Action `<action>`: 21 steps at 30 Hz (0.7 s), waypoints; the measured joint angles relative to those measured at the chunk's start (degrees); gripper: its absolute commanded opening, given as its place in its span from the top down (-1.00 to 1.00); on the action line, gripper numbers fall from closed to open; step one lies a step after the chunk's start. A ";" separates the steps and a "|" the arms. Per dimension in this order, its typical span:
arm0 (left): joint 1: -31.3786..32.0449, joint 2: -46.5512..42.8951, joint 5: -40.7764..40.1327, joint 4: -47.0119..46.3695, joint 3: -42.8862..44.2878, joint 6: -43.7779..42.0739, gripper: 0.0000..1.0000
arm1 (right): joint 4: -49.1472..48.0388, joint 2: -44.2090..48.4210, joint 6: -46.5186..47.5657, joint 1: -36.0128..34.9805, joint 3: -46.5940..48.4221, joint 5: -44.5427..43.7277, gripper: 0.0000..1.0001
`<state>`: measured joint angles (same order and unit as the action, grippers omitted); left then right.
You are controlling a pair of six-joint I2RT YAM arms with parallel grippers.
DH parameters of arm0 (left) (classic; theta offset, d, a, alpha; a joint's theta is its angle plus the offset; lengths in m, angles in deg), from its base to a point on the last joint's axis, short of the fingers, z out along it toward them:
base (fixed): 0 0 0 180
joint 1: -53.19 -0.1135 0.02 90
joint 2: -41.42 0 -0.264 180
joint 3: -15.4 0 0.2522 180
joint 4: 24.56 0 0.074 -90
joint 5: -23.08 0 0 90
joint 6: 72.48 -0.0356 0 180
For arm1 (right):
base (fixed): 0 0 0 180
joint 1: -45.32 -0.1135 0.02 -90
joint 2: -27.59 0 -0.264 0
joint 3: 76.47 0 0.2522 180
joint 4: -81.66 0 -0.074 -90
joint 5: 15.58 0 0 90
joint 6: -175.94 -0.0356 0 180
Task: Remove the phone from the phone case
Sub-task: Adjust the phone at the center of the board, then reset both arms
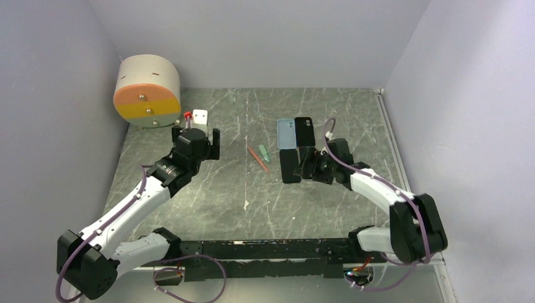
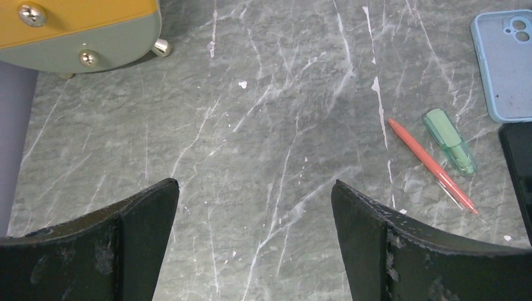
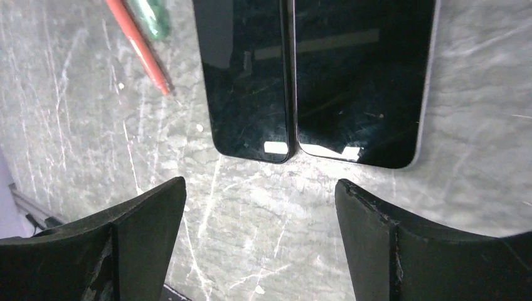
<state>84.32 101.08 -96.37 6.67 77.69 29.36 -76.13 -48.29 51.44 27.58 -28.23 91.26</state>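
Right gripper is hovering with its jaws spread wide and gripping nothing; the grey marble-patterned table is showing between the fingers. Directly ahead of it two glossy black flat slabs are lying side by side, rounded near ends pointing back at the gripper: left black slab and right black slab. Their long axes are running near-to-far, in line with the gripper's reach, so the jaws are spanning across the widths. The right black slab is showing a pale rim along its right edge, possibly a case lip; cannot tell which slab is the cased phone. The pair is sitting right of table centre, just near of a light-blue phone case. Left gripper is likewise standing open and empty, well apart to the left, so the right arm is the nearer one. A thin red pen is lying just left of the slabs.
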 measured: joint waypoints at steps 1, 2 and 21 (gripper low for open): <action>-0.02 -0.31 -0.15 0.00 0.00 0.04 -0.90 | 1.01 1.68 0.52 0.00 0.13 -0.52 -0.90; -0.07 -0.72 -0.37 0.07 0.00 0.09 -0.90 | 2.43 4.17 1.40 0.00 0.50 -1.90 -0.96; -0.11 -30.77 -7.98 19.39 0.35 6.69 -0.90 | 22.77 42.10 6.08 0.02 8.87 -35.82 -0.98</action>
<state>84.21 70.30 -104.35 26.06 78.04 36.05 -53.36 -6.19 57.51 27.60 -19.36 55.44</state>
